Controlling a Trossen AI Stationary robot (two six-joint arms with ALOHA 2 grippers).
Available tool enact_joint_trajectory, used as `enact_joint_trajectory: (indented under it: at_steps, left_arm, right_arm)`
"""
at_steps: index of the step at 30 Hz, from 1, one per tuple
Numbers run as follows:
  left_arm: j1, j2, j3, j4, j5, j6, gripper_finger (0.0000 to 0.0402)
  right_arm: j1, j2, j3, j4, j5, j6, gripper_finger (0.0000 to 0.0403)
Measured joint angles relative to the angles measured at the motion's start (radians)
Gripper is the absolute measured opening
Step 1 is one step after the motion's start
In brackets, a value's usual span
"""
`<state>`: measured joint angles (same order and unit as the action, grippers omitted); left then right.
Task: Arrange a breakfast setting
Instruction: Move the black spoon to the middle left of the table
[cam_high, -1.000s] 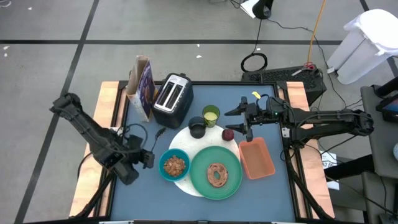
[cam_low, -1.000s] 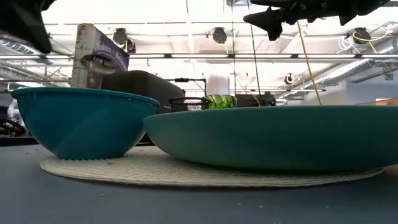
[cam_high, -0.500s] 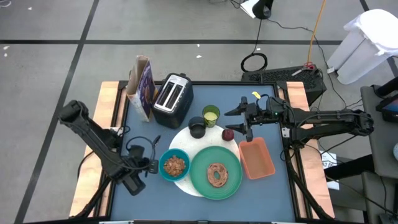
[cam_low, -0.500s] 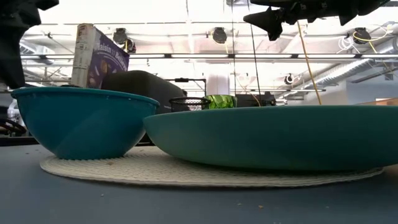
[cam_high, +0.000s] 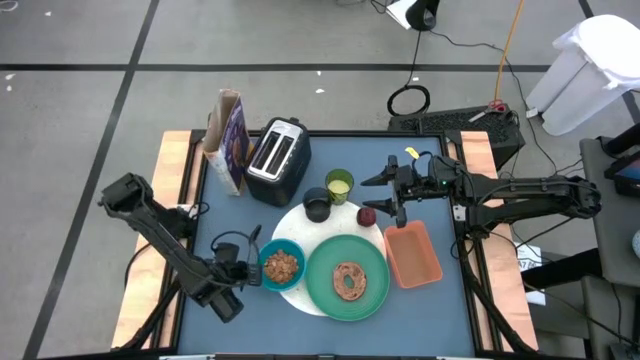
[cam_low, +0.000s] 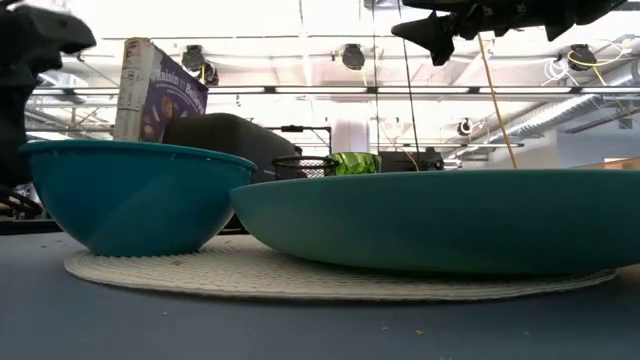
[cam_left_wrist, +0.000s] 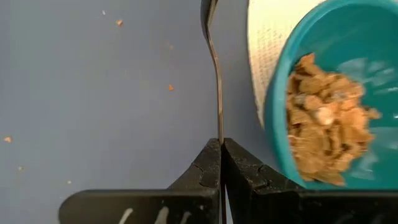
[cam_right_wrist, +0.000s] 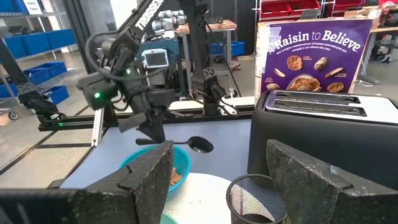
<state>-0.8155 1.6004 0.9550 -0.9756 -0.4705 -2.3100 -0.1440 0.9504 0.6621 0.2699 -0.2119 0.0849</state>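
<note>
A silver-black toaster (cam_high: 278, 156) stands upright at the far side of the blue table (cam_high: 230, 330), with a purple cereal box (cam_high: 232, 140) upright just beside it toward the table's left edge, and an orange rectangular tray (cam_high: 412, 255) lying well apart from the toaster, toward the right edge.

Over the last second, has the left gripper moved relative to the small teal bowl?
Yes. In the high view the left gripper, shut on the metal spoon, has come down beside the small teal bowl, which has stayed on the white round plate.
</note>
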Motion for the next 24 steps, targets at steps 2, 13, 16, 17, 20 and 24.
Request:
enact_joint_trajectory:
  at_steps: [2, 13, 16, 17, 20, 24]
  left_arm:
    - [0.007, 0.031, 0.0, 0.018, 0.015, 0.0, 0.0007]
    - [0.033, 0.14, 0.0, 0.106, 0.021, 0.008, 0.0007]
    - [0.033, 0.15, 0.0, 0.116, 0.022, 0.007, 0.0007]
    - [0.033, 0.149, 0.0, 0.116, 0.024, 0.006, 0.0007]
    - [0.042, 0.149, 0.0, 0.117, 0.025, 0.011, 0.0007]
    - [0.044, 0.149, 0.0, 0.116, 0.025, 0.023, 0.0009]
  right_arm:
    - [0.0, 0.0, 0.0, 0.0, 0.0, 0.0, 0.0251]
    - [0.0, 0.0, 0.0, 0.0, 0.0, 0.0, 0.0251]
    - [0.0, 0.0, 0.0, -0.002, 0.0, 0.0, 0.0251]
    - [0.0, 0.0, 0.0, -0.001, 0.0, 0.0, 0.0251]
    - [0.0, 0.0, 0.0, -0.002, 0.0, 0.0, 0.0251]
    - [0.0, 0.0, 0.0, -0.002, 0.0, 0.0, 0.0251]
